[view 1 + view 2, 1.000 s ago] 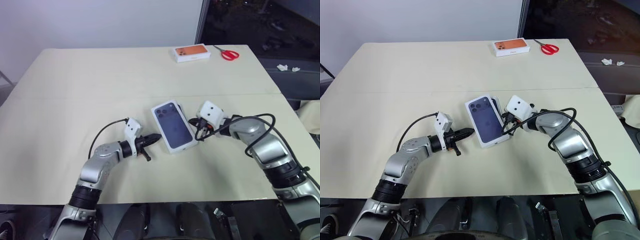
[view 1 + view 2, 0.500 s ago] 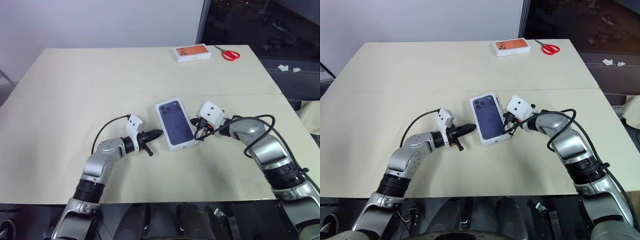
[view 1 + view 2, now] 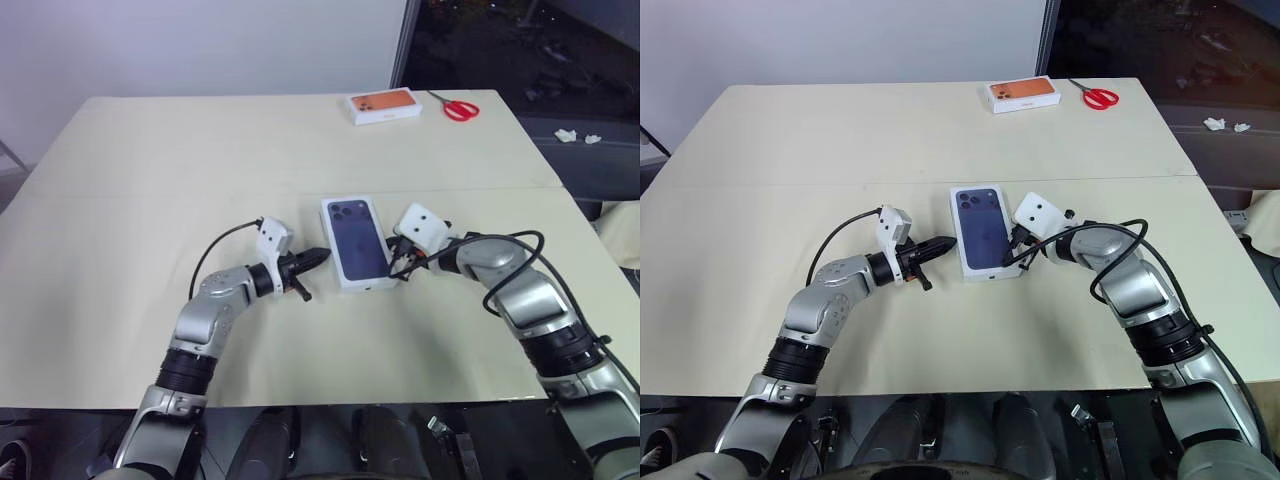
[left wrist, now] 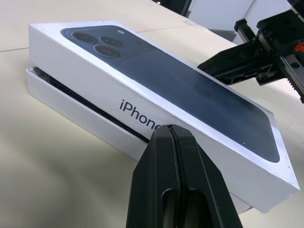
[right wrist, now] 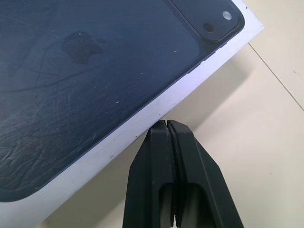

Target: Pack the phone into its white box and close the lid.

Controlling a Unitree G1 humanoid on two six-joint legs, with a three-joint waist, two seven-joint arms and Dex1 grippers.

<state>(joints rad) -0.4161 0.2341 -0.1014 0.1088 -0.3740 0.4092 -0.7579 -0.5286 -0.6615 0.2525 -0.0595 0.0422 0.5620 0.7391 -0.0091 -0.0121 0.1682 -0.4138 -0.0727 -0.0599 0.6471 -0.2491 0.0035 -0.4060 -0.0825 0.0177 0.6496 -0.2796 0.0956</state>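
- The table (image 3: 150, 200) is wide and pale cream, with a thin seam running across it from left to right.
- Behind the table is a plain light wall, and to the far right there is a dark part of the room.
- At the back of the table, right of the middle, lies a small box (image 3: 383, 105) with an orange phone picture on it.
- Red scissors (image 3: 456, 107) lie just right of that box.
- In the middle of the table sits the white box (image 4: 85, 114), with the lid (image 3: 356, 240) on top of it.
- The lid does not sit all the way down. In the left wrist view it sits tilted, with a dark gap under it.
- I cannot tell where the phone is.
- The lid has a dark blue phone picture on top, with camera rings at its far end.
- The side of the lid reads "iPhone", partly hidden by a finger.
- A faint apple logo shows on the picture in the right wrist view.
- The left gripper (image 3: 318, 257) is pressed shut and holds nothing. Its tip is at the lid's left side.
- The right gripper (image 5: 167, 124) is also pressed shut and holds nothing. Its tip is at the lid's right edge.
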